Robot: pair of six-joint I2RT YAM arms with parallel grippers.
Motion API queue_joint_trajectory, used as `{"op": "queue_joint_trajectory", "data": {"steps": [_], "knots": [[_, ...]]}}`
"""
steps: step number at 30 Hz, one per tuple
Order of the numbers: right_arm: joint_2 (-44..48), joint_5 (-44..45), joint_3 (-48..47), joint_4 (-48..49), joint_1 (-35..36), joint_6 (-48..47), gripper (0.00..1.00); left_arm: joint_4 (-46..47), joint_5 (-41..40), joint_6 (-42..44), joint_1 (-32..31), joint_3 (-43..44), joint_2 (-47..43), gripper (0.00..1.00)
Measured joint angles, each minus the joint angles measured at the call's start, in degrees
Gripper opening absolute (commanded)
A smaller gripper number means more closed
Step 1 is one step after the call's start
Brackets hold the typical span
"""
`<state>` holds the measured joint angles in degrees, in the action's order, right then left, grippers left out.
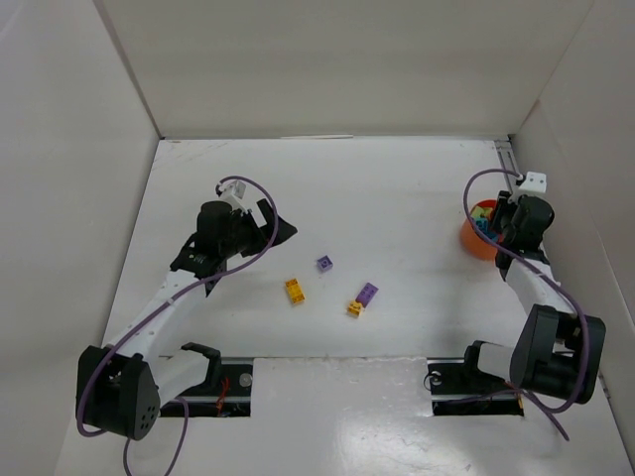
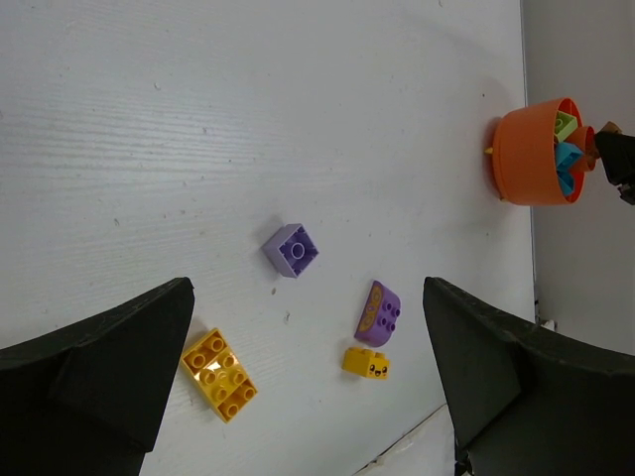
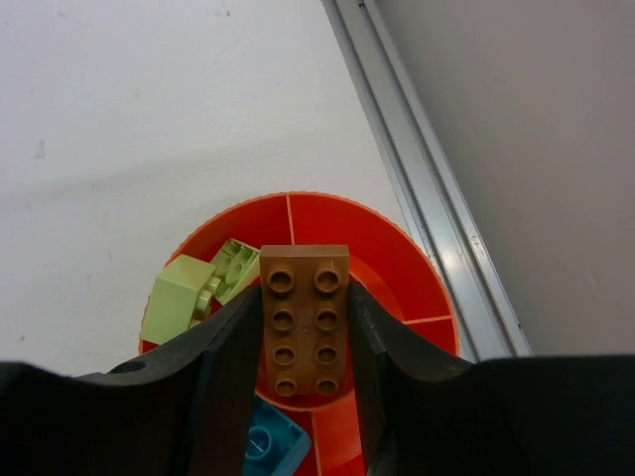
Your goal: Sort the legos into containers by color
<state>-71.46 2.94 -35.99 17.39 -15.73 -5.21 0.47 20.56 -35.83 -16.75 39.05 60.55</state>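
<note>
Brown lego (image 3: pixel 304 332), held over orange bowl (image 3: pixel 392 248)

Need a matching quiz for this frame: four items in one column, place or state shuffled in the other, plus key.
Column 1
1. brown brick
2. pale green bricks
3. large yellow brick
4. left gripper

Column 2
A. loose on the table
B. open, holding nothing
C. clamped in the right gripper above the orange bowl
D. lying in a bowl compartment

Pairs: 1-C, 2-D, 3-A, 4-B
</note>
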Motion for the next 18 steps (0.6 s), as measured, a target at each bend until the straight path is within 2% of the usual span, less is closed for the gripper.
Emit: {"op": "queue_joint_trajectory", "data": {"steps": [5, 13, 15, 18], "knots": [[3.98, -0.42, 0.37, -0.48, 0.00, 0.31, 0.58, -0.15, 0.02, 0.00, 0.00, 0.00, -0.35, 1.00], [9.18, -2.69, 0.33, -3.93, 0.00, -0.13, 0.63, -0.98, 0.02, -0.02, 0.00, 0.00, -2.80, 1.00], [10.14, -4.96, -0.20, -5.55, 0.00, -0.50, 0.69, -1.40, 0.02, -0.04, 0.00, 0.00, -3.54, 1.00], [11.19, -8.92, -1.75, -8.35, 0.20, -1.44, 0.73, -2.56, 0.00, -0.11, 0.00, 0.00, -4.68, 1.00]]}}
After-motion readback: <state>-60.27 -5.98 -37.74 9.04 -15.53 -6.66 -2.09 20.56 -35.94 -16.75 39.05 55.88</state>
